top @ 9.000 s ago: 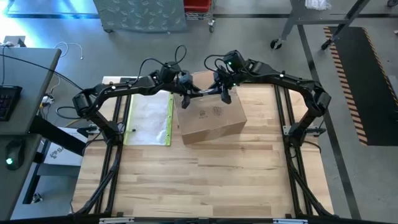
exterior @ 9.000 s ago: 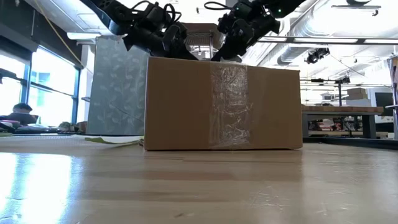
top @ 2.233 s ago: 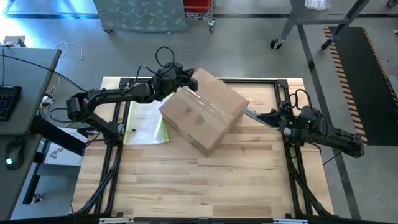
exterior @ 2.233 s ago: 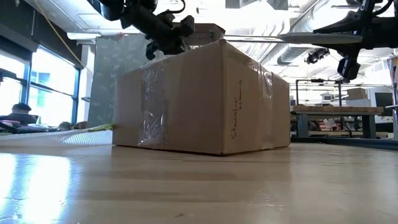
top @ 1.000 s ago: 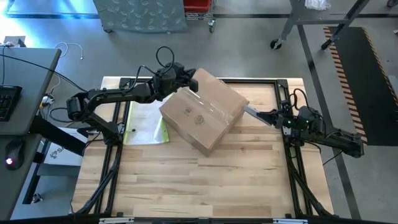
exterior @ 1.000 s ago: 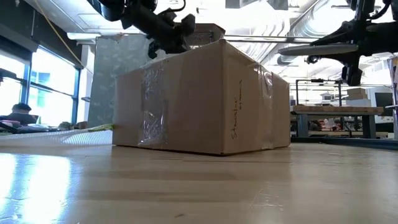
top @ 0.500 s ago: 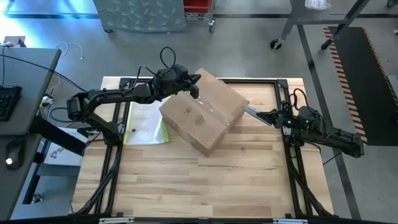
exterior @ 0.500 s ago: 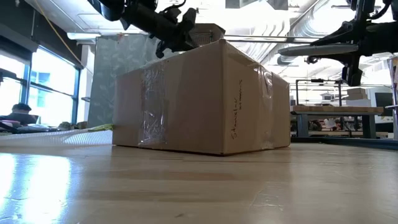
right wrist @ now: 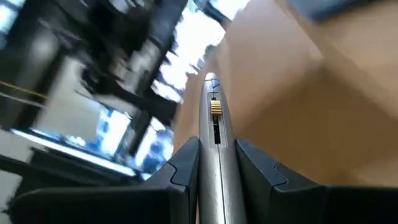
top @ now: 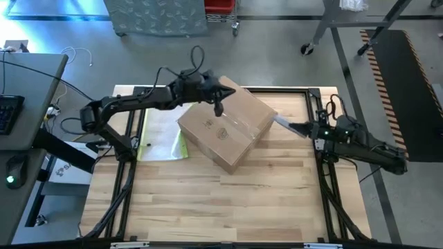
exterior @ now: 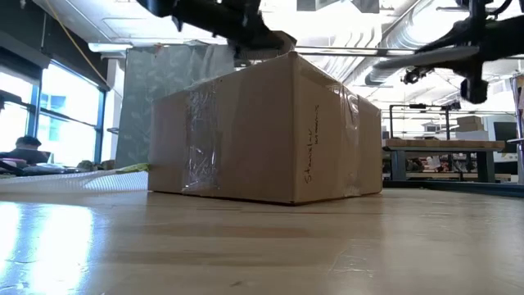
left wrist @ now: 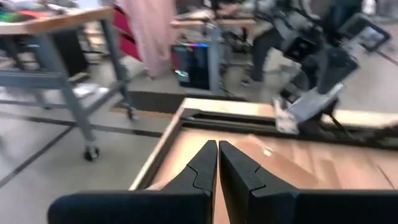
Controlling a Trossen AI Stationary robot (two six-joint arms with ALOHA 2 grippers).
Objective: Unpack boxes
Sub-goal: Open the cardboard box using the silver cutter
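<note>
Clear sleeve [top: 165, 137]: flat on the bench [top: 228, 200], left of centre, yellow edge partly under the carton.
Left end effector [top: 219, 109]: upper centre of the high view, fingers pressed together, empty, above the carton's top face.
Carton [top: 227, 128]: centre of the bench, turned diagonally, flaps taped down.
Right end effector [top: 304, 129]: right of centre, clamped on a slim silver cutter [right wrist: 214, 134], its tip beside the carton's right edge.
</note>
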